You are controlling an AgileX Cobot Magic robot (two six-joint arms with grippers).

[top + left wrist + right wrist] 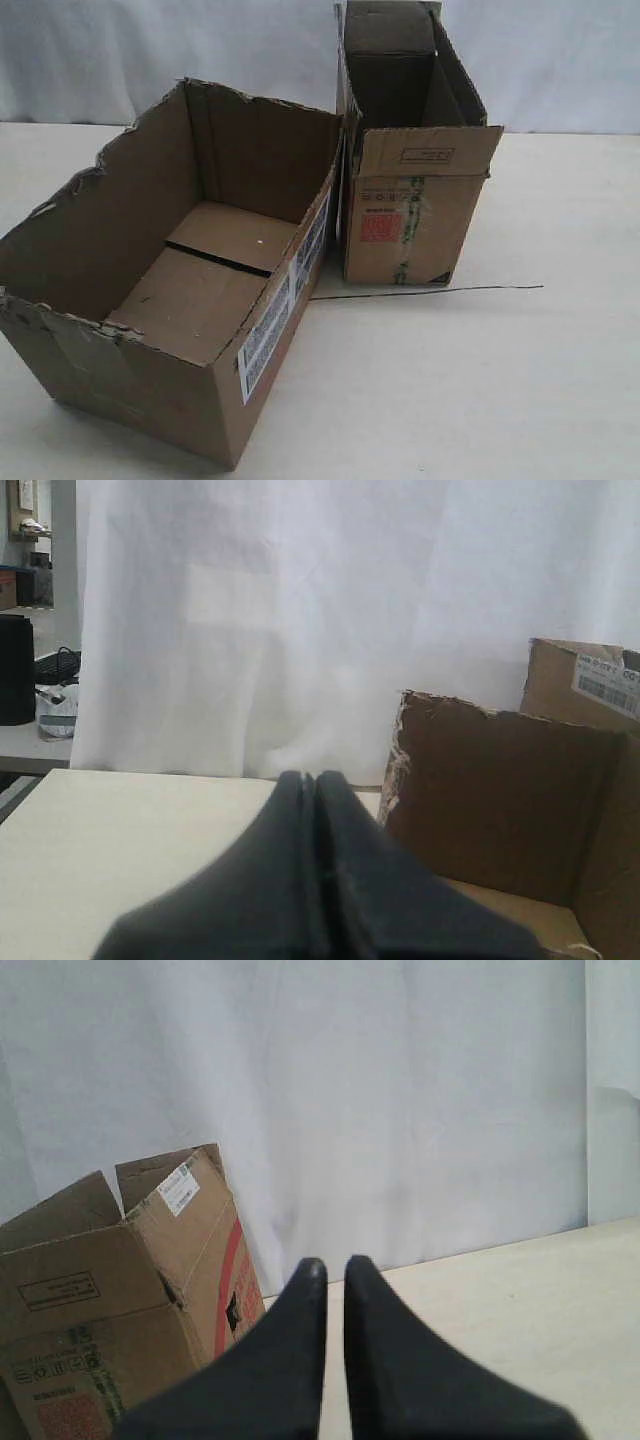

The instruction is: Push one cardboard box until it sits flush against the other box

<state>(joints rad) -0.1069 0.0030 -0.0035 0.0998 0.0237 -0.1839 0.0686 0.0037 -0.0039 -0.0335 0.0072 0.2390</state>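
Observation:
The wide cardboard box [120,240] with ragged torn edges and a white barcode label [268,335] stands open at the left, turned at an angle. Its far right corner meets the other box [410,225], narrower and taller, with a red square label [380,227]; a wedge-shaped gap opens between them toward the front. Neither gripper shows in the exterior view. My left gripper [310,777] is shut and empty, just beside the torn box wall [500,800]. My right gripper [334,1265] is shut with a thin slit, empty, to the side of the other box [110,1300].
Both boxes stand on a pale table [500,380]. A thin dark rod or wire [430,292] lies on the table in front of the narrow box. A white curtain [560,60] hangs behind. Desk clutter [40,680] shows beyond the table's left end.

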